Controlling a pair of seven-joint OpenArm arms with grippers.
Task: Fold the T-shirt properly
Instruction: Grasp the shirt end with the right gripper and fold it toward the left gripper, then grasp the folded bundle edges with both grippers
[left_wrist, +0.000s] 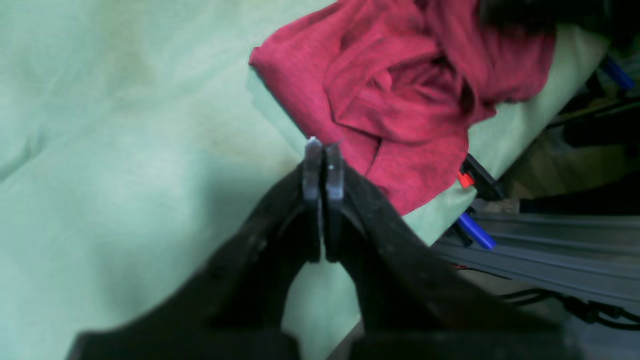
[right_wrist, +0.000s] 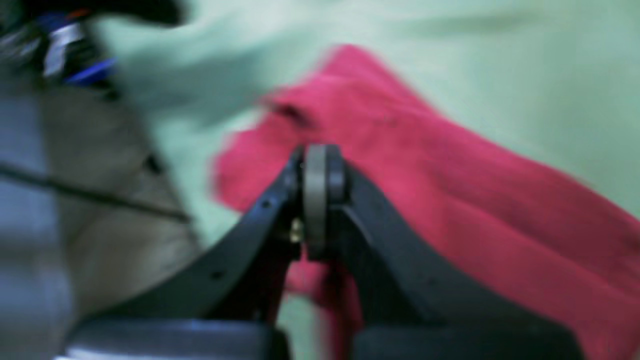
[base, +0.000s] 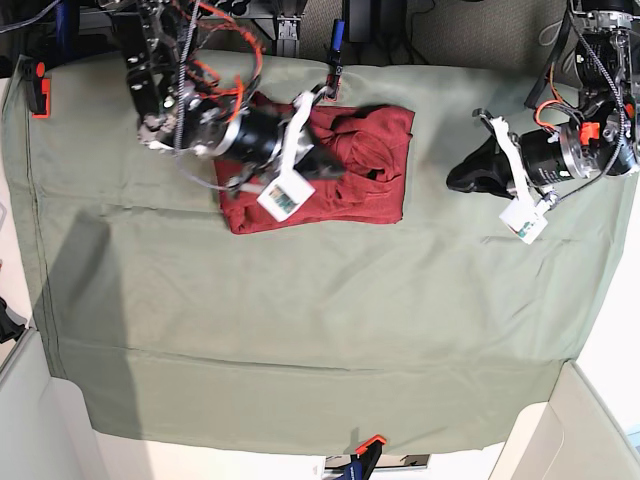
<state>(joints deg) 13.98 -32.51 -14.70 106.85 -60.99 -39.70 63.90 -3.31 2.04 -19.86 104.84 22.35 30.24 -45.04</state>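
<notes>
The base view is evenly and brightly lit and mostly sharp, though the gripper over the red shirt is blurred; a broad soft shadow falls across the left part of the sage-green cloth sheet (base: 300, 320) covering the surface. The left wrist view is dimmer with a washed, pale cast: the crumpled dark brick-red knit T-shirt (left_wrist: 400, 100) is fairly crisp, while the near black arms of the left gripper (left_wrist: 324, 150) are soft and cast a grey shadow beneath. The right wrist view is heavily blurred all over, edges of the red fabric smeared, the background at the left indistinct.
</notes>
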